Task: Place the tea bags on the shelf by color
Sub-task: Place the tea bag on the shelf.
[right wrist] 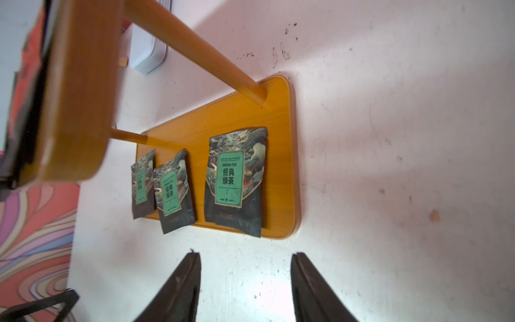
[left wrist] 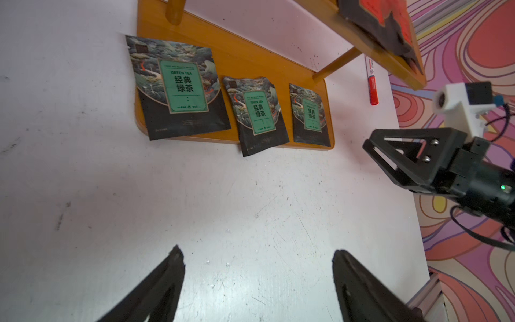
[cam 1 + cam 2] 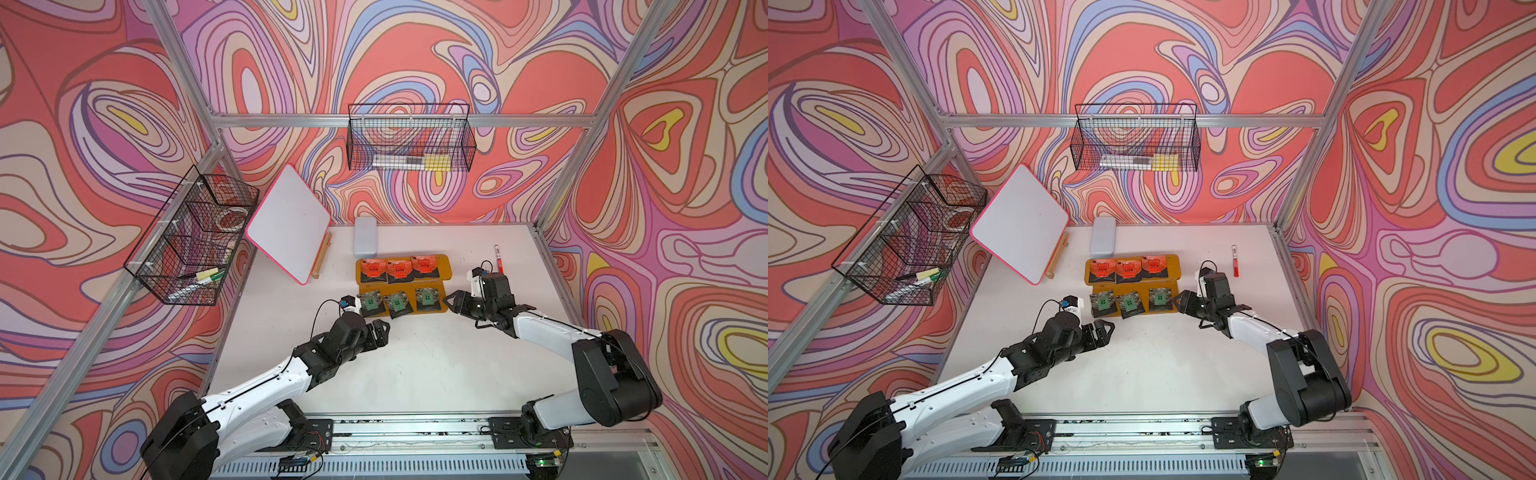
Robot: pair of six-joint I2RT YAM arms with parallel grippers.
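So, shelf (image 3: 444, 268): mid-bench, both tiers full, 3 bags each.
Upper tier: 3 orange-red tea bags (image 3: 398, 270) side by side, all lying on the board.
Lower tier: 3 green tea bags (image 3: 397, 304) in a row. Looks sorted by colour, so task judged approx. done.
Mid green bag (image 2: 260, 115): skewed, front end hangs past the tier edge over the bench (image 3: 415, 374).
Left green bag (image 2: 178, 86): front corner also pokes past the edge, less so.
Left tool (image 2: 257, 252): jaws wide apart, nothing btwn them. Low over bare bench near the shelf's left front corner, not touching.
Right tool (image 1: 246, 253): jaws apart, empty. Just off the right end of the lower tier, facing the right green bag (image 1: 235, 181), no contact seen.
Risk 1: right tool backs out low or sideways, a fingertip snags that bag's front edge and drags it off the tier.
Risk 2: either arm bumps the shelf. It looks light, so the whole thing could shift; mid green bag likeliest to slide off.
Risk 3: right wrist swings back and knocks the red marker (image 3: 497, 259) lying near it on the far side; it would roll.
Next (judgement): lift both tools clear first, then retract w/o crossing the shelf front.
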